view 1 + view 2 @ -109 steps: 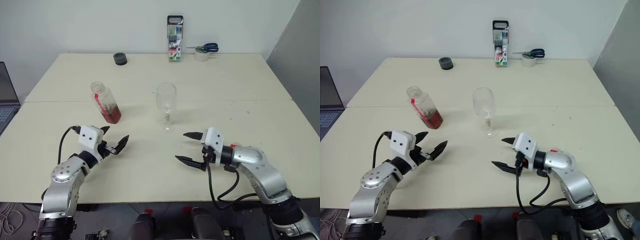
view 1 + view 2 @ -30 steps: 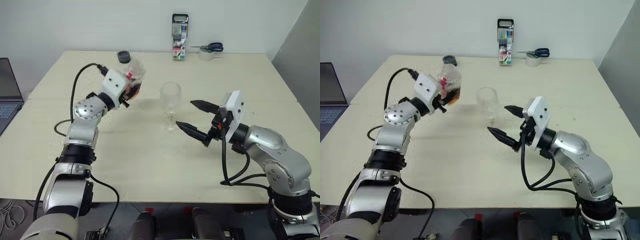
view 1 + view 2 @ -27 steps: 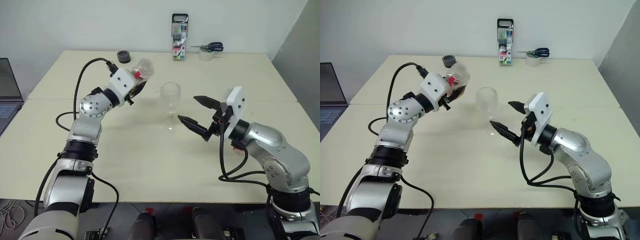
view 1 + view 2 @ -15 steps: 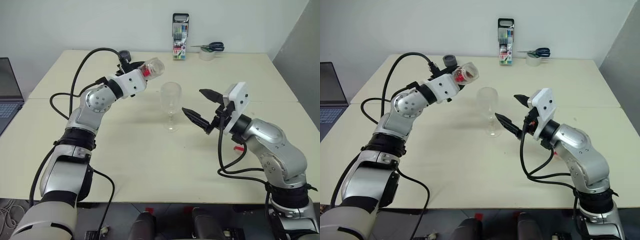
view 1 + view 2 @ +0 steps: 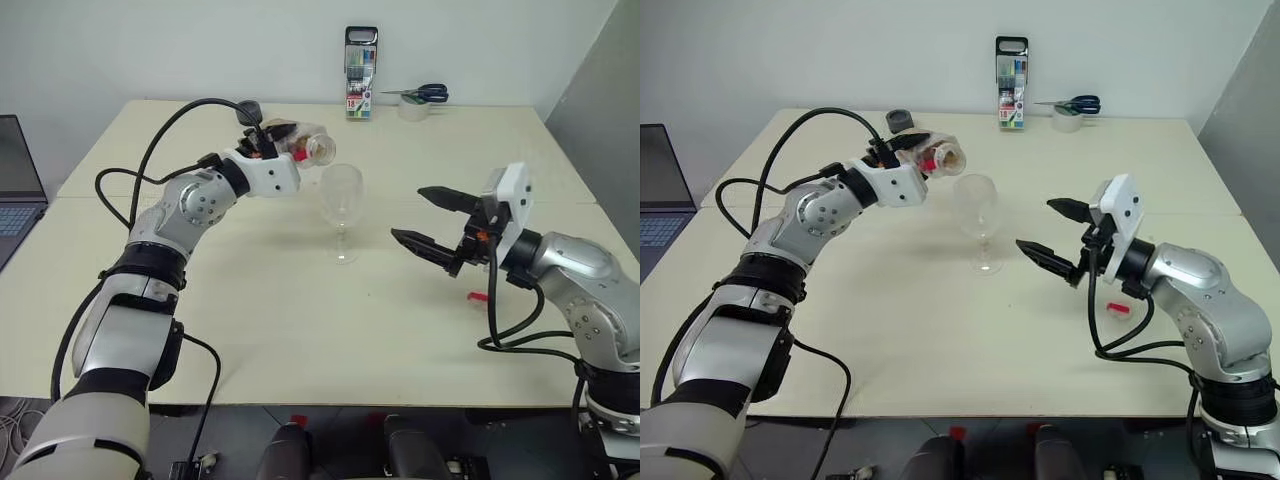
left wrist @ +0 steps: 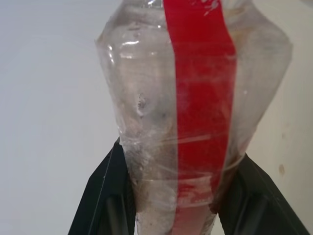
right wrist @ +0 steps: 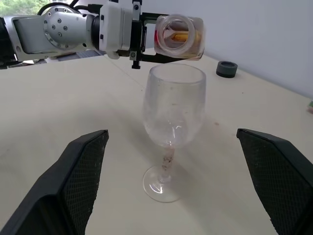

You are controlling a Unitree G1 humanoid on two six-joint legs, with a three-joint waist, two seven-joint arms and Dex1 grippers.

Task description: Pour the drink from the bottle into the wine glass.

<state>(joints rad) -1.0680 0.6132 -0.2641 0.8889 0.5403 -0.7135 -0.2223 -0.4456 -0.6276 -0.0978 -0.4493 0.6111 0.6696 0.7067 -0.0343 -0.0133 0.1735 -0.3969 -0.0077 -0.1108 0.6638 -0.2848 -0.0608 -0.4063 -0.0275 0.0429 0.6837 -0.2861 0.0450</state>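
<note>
Left pincer (image 5: 908, 152) is clamped on the bottle (image 5: 937, 155), tipped nearly level with its open mouth just above the rim of the wine glass (image 5: 979, 207). Amber drink (image 7: 182, 38) sits inside the neck; none seems to have reached the glass, which looks empty. Right pincer (image 5: 1053, 232) stands spread apart beside the glass on the worktop (image 5: 940, 330), touching nothing. Pouring itself remains.

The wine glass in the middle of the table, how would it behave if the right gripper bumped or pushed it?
The wine glass would probably tip easily: a wide bowl sits high on a thin stem over a small round foot. It looks empty, so likely light enough to slide or topple at a nudge. Being clear thin glass, it is presumably fragile; the open right gripper beside it should close gently.
</note>
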